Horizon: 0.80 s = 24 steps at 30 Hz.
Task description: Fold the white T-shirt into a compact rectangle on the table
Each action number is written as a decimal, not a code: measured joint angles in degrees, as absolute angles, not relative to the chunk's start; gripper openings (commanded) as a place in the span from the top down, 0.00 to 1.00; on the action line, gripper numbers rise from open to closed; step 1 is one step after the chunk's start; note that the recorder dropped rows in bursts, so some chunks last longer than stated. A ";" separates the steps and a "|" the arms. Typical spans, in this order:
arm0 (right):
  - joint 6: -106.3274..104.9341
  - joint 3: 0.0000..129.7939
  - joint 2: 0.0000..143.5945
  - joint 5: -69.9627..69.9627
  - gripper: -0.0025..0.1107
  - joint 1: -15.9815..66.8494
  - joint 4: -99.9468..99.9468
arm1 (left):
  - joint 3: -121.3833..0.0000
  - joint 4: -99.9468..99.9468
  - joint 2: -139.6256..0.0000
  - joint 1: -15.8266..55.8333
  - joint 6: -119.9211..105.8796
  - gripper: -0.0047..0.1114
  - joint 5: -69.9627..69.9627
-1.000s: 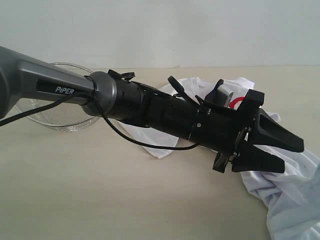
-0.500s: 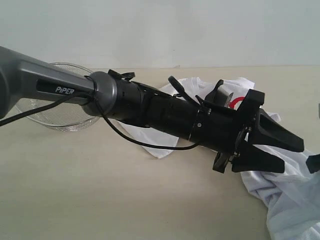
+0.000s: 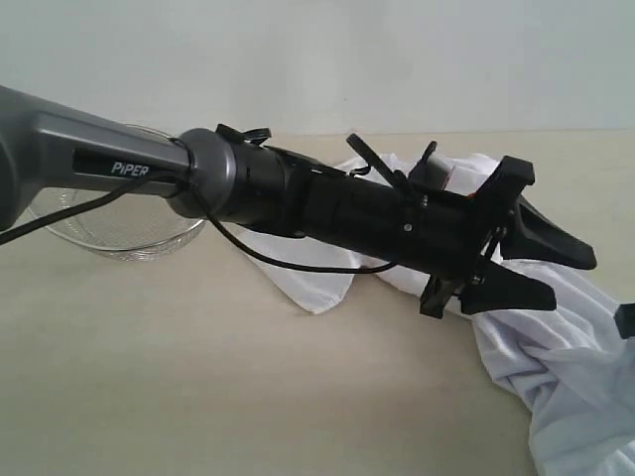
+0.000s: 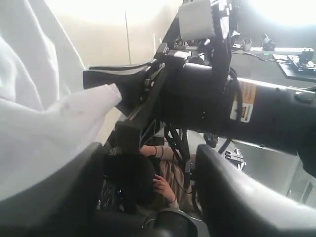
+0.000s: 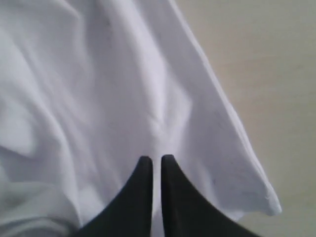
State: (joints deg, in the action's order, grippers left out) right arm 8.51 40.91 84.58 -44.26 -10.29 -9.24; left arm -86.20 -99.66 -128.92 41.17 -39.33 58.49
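The soft white cotton short-sleeved T-shirt (image 3: pixel 571 367) is seen lying crumpled and unflattened on the right-hand part of the broad pale beige matte table (image 3: pixel 198 387), with one loose corner spread toward the middle beneath the arm. No fold has been made, so the task is judged to be at its opening step: the cloth must be taken up and spread before anything can be doubled over.

The black two-fingered right gripper (image 5: pixel 156 159) is shown with its fingertips brought together on the cloth, close to a hem edge beside bare tabletop. Creases are drawn toward the tips, so a thin pinch of fabric is judged to be caught there, presumably so that this edge can be lifted and pulled taut.

The black left gripper (image 3: pixel 572 281), carried on a long grey arm (image 3: pixel 60 149) stretched across the scene, is held over the shirt with its jaws wide apart and nothing between them. It is judged to be kept ready for a second hold on the cloth.

A round silver wire-mesh basket (image 3: pixel 99 248) stands well apart at the left, partly hidden behind the arm, and plays no part here.
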 measured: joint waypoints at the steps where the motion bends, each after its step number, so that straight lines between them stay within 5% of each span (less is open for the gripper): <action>1: 9.16 40.91 84.58 -44.94 0.98 -10.64 -9.84 | -86.25 -99.66 -128.92 41.31 -39.23 0.51 58.51; 15: 7.41 40.87 76.79 -47.47 0.98 -25.33 -5.85 | -86.62 -99.66 -131.39 45.10 -37.46 0.51 57.65; 24: 2.45 40.87 81.70 -46.13 0.98 -26.95 0.32 | -90.33 -99.66 -135.19 46.93 -23.23 0.51 54.14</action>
State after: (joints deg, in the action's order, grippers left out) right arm 2.45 40.87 81.70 -46.13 -26.95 0.32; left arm -90.33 -99.66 -135.19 46.93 -23.23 54.14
